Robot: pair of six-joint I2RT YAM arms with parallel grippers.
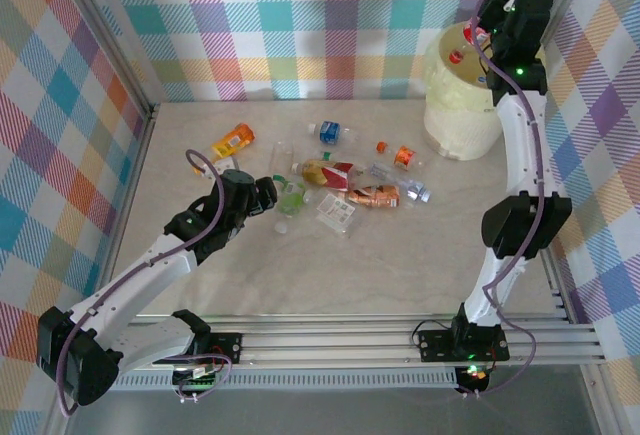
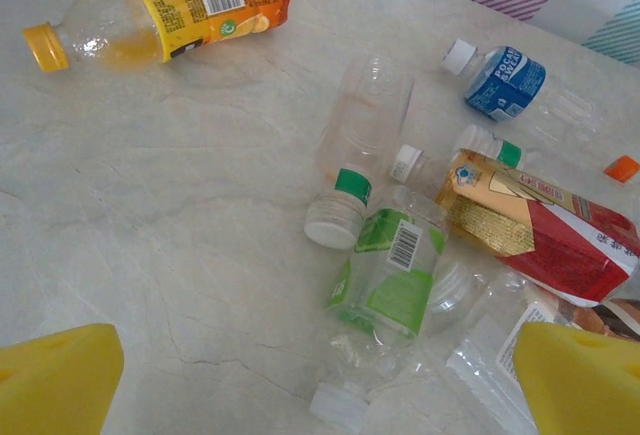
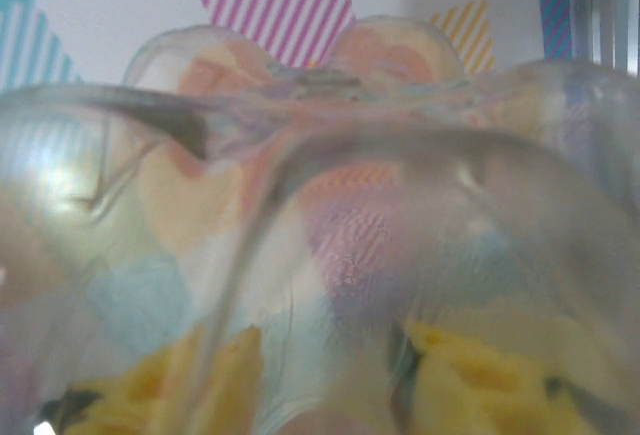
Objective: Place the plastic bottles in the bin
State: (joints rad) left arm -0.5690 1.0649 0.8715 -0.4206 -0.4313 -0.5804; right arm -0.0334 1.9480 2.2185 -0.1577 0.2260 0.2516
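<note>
The right jaws are clenched on a clear bottle (image 3: 330, 205), over the mouth of the bin (image 1: 465, 120) at the far right of the bench (image 1: 400, 275). In the wrist view the plastic is too blurred for us to tell its long axis. From above, a red cap (image 1: 456, 56) that we take for its own points left, over the opening. If that end overhangs the rim, a release could tip the bottle back onto the bench.

The left jaws are released wide, one yellow pad (image 2: 55, 380) at each side, above the green-label bottle (image 2: 385, 275). It lies flat, its long axis running up the wrist view, cap toward the bottom edge. A capped clear bottle (image 2: 360, 135) and a red-and-gold labelled bottle (image 2: 540, 225) lie just beside it. We judge a wide closing may snag a neighbour, or the crushed plastic may squirt free.
</note>
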